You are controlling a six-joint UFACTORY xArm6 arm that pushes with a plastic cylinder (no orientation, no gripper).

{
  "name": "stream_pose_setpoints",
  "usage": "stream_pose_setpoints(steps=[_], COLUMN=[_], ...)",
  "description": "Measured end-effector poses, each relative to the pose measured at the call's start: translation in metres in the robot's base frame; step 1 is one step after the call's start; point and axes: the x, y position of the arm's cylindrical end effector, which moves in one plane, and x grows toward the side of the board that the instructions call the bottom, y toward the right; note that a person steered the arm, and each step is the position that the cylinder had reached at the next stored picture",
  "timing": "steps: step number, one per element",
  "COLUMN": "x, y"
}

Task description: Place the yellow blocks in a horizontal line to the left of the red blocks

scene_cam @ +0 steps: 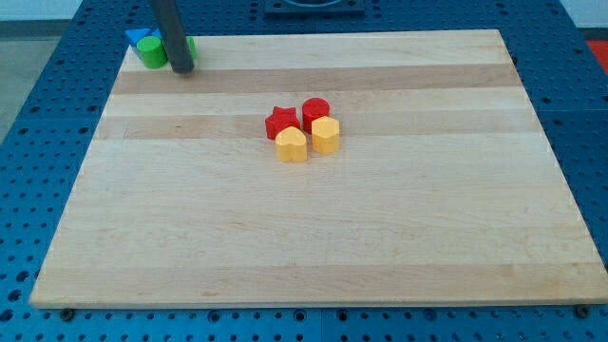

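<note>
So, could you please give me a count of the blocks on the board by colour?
Red: 2, a star and a cylinder
Yellow: 2, one beside the other
Green: 2, one partly behind my tip
Blue: 2
Total: 8 visible

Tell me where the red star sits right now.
The red star sits near the board's middle, slightly toward the view's top, touching the red cylinder on its right and the yellow block just below it.
</note>
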Motion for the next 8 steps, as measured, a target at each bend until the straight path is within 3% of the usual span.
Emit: stream_pose_setpoints(steps=[1,3,4,6,8], x=[0.000,0.000,0.000,0.057,0.075], y=[0.009,0.097,0.101,0.113,0.238])
